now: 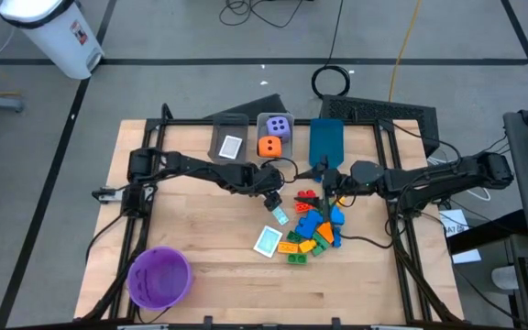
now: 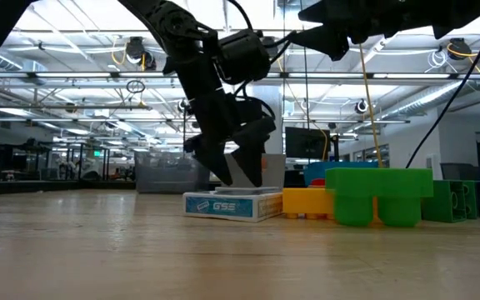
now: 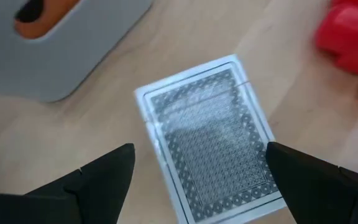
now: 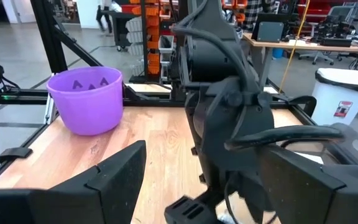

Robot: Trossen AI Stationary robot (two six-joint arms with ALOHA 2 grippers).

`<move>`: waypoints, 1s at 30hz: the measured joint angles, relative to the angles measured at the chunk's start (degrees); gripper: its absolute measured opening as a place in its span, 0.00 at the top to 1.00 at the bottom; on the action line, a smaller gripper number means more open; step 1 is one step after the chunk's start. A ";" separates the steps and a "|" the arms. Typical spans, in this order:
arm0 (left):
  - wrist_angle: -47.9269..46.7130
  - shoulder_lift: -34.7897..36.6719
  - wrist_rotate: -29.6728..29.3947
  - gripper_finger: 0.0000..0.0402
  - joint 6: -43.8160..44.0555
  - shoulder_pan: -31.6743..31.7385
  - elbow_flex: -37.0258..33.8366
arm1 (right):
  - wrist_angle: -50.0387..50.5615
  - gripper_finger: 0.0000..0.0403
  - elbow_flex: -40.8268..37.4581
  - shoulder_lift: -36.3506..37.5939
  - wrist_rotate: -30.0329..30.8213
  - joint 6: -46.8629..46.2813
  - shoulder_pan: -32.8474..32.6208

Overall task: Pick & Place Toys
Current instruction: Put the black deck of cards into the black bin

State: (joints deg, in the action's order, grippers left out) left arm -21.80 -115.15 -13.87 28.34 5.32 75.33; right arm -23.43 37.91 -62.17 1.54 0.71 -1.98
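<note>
A white-and-grey card (image 3: 210, 140) lies flat on the table, patterned side up. My left gripper (image 3: 199, 149) hangs open just above it, one finger on either side, slanting down; in the high view that gripper (image 1: 274, 203) is at the table's middle. A second card (image 1: 268, 242) lies nearer the front edge. To the right of both is a pile of multicoloured bricks (image 1: 314, 227). The purple die (image 1: 280, 125) and the orange die (image 1: 269, 146) sit in the clear bin. My right gripper (image 1: 331, 181) waits open, level and high, beyond the bricks.
A grey bin (image 1: 218, 145) holding a card, the clear bin (image 1: 264, 119) and a blue bin (image 1: 326, 142) stand in a row at the far edge. A purple bowl (image 1: 159, 277) sits at the near left corner. Bare wood lies between the bowl and the cards.
</note>
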 joint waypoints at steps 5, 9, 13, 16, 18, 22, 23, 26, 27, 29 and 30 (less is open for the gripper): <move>1.76 -0.78 0.53 0.07 0.76 0.05 0.00 | 0.02 0.28 0.00 0.00 -0.05 0.00 0.00; 1.76 -0.59 1.10 0.07 1.58 0.07 0.00 | -0.01 0.28 0.00 0.00 -0.04 0.00 0.00; 1.98 -0.07 3.85 0.07 1.78 0.07 0.00 | 0.03 0.28 0.00 0.00 -0.08 0.00 0.00; -0.20 -0.07 7.24 0.07 1.79 0.26 0.00 | 0.21 0.28 0.00 0.00 -0.06 -0.04 0.00; -3.48 0.02 7.03 0.07 1.81 0.24 0.08 | 0.23 0.28 0.00 0.00 -0.16 -0.04 0.00; -11.58 1.08 4.43 0.07 0.93 0.33 0.23 | 0.27 0.28 0.00 0.00 -0.26 -0.02 0.00; -12.45 1.13 4.42 0.07 0.22 0.35 0.25 | 0.22 0.28 0.00 0.00 -0.27 -0.02 0.00; -15.61 1.91 4.93 0.07 -1.17 0.28 0.25 | 0.16 0.28 0.00 0.00 -0.33 -0.02 -0.02; -16.38 2.34 5.50 0.07 -1.26 0.22 0.09 | 0.13 0.28 0.00 0.00 -0.35 -0.02 -0.02; -16.37 3.34 6.41 0.07 -2.45 0.21 -0.02 | -0.30 0.28 0.07 0.05 -0.55 0.02 -0.02; -16.02 3.77 6.30 0.07 -3.12 0.08 -0.09 | -0.34 0.28 0.07 0.11 -0.59 0.02 -0.04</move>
State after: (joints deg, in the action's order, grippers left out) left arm -37.82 -111.38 -7.57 25.23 5.40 75.24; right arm -23.77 37.98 -62.06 0.95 0.73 -2.02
